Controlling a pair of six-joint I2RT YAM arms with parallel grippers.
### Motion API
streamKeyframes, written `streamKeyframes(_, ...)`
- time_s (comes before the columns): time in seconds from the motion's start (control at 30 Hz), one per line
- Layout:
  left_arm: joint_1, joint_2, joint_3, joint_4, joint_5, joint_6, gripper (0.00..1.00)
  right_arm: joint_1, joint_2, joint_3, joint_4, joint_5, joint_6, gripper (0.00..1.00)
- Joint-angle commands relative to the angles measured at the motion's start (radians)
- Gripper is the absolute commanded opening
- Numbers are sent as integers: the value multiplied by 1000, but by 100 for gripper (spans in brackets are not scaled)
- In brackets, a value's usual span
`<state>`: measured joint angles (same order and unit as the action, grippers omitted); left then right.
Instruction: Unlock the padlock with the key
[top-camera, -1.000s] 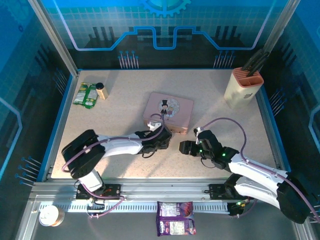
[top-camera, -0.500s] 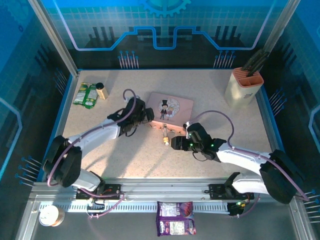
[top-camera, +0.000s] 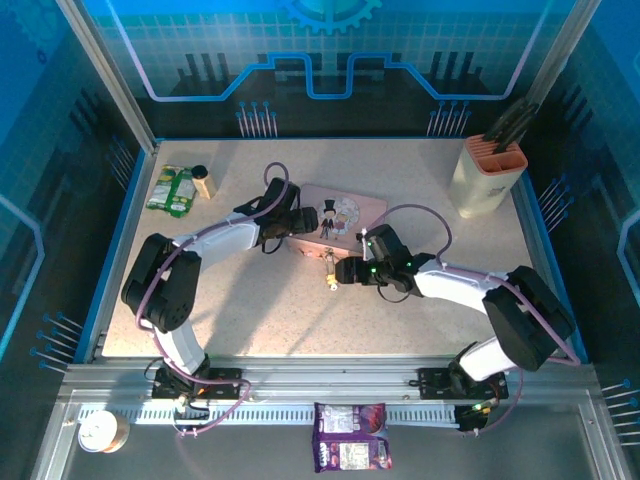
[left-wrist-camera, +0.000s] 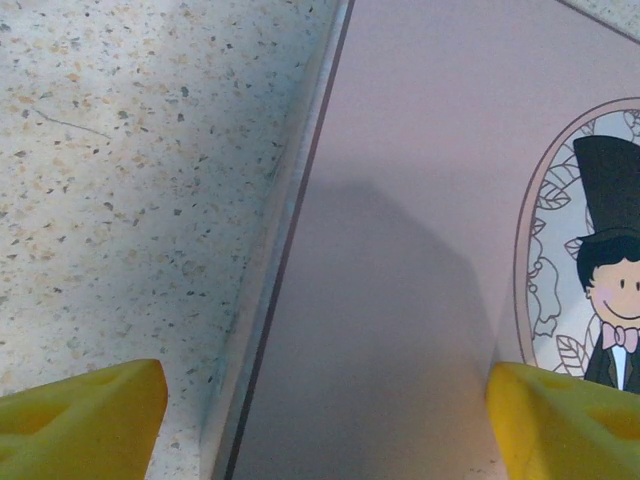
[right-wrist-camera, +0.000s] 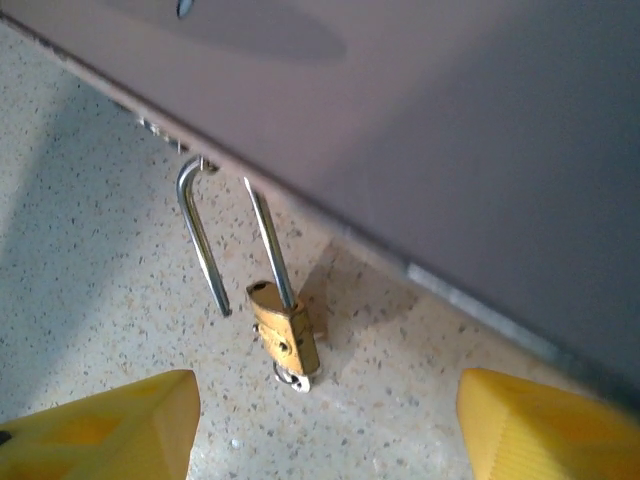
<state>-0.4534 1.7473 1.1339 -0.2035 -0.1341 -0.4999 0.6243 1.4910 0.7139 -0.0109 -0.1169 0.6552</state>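
The brass padlock (right-wrist-camera: 286, 335) lies on the speckled table just in front of the pink tin (top-camera: 352, 212). Its silvery shackle (right-wrist-camera: 198, 240) is hooked through the tin's hasp, and one leg stands free of the body. A small grey bit, the key (right-wrist-camera: 294, 379), sticks out of the body's bottom end. My right gripper (right-wrist-camera: 325, 430) is open, its yellow fingers on either side of the padlock and a little short of it. My left gripper (left-wrist-camera: 325, 420) is open over the tin's left edge, one finger above the table and one above the lid. From above, the padlock (top-camera: 328, 268) lies just left of the right gripper (top-camera: 345, 271).
A beige knife block (top-camera: 487, 172) stands at the back right. A green packet (top-camera: 171, 190) and a small bottle (top-camera: 204, 181) lie at the back left. A purple packet (top-camera: 350, 450) and a white-lidded tub (top-camera: 100, 432) sit below the front rail.
My left gripper has left the padlock, swung back to the tin's left edge and opened. My right gripper has moved left and farther in, up to the padlock.
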Motion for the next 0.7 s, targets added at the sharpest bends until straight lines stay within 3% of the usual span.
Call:
streamKeyframes(0.0,6,-17,-65,6,21,-22,84,-47,25,48,-38,-48,-73,69)
streamKeyframes(0.33,-60,-64,-223,76,-20,-98,82,-154,56,64,6,-155,-124,67)
streamKeyframes(0.67,-79,-103,-269,87,-67,-157,83,-46,32,-144,338,-171,26,61)
